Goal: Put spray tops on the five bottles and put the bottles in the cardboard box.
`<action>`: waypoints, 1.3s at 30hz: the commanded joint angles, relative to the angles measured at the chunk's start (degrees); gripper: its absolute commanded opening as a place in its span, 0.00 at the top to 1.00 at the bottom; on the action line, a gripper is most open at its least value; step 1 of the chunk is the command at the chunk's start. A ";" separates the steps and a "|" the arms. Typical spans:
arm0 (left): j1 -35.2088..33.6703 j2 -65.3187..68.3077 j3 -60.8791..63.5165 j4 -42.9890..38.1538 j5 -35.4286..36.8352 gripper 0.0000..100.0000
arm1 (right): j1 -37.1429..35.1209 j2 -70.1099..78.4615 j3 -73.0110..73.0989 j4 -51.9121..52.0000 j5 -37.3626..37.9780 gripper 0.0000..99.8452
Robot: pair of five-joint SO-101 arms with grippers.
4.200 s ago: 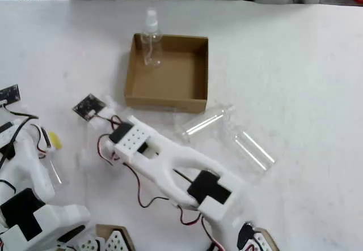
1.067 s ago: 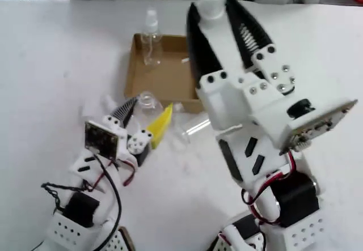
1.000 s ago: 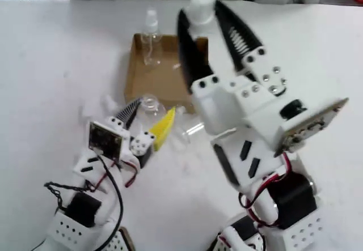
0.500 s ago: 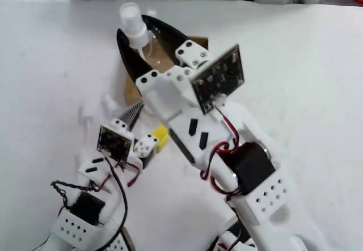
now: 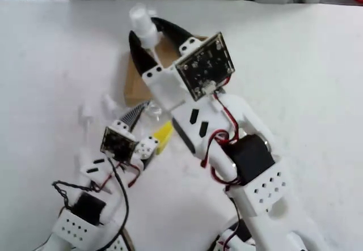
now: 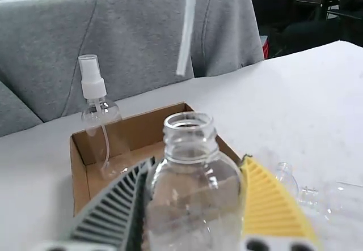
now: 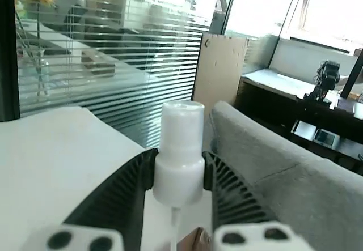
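loose spray tops: two (image 5: 85,114) (image 5: 108,101) lie on the white table (image 5: 45,64), left of centre in the high view, just left of the left arm's fingers
left gripper (image 6: 195,166): lower left of centre in the high view, grey finger (image 6: 116,211) and yellow finger (image 6: 272,205) clamped on either side of an open bottle (image 6: 190,197)
open bottle: upright between those fingers, neck uncapped, standing in front of the box's near wall
cardboard box (image 5: 131,84): upper centre of the high view, open side up, mostly covered by the right arm, left wall visible
capped bottle (image 6: 95,103): inside the box at its far left corner, upright or leaning on the wall, cannot tell which, spray top already on
right gripper (image 7: 178,157): top centre of the high view, above the box, black fingers squeezing a white spray top (image 7: 181,132) from both sides
spray top: held nozzle up
dip tube (image 6: 186,30): hangs down from the top edge of the left wrist view, tip above the open bottle's neck and well apart from it, tilted slightly
spare bottles: two clear ones (image 6: 283,174) (image 6: 340,194) lie on their sides on the table, lower right of the left wrist view, uncapped necks visible
background: grey sofa (image 6: 142,35) behind the table's far edge
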 commanded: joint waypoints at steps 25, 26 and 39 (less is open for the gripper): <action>0.31 -1.19 -0.09 -1.67 -0.44 0.89 | -3.65 -2.59 1.58 -1.71 0.62 0.98; 0.31 -1.19 -0.09 -1.67 -0.44 0.89 | -3.65 -2.59 1.58 -1.80 0.62 0.98; 0.31 -1.19 -0.09 -1.67 -0.44 0.89 | -3.47 -2.95 5.45 -1.89 0.62 0.98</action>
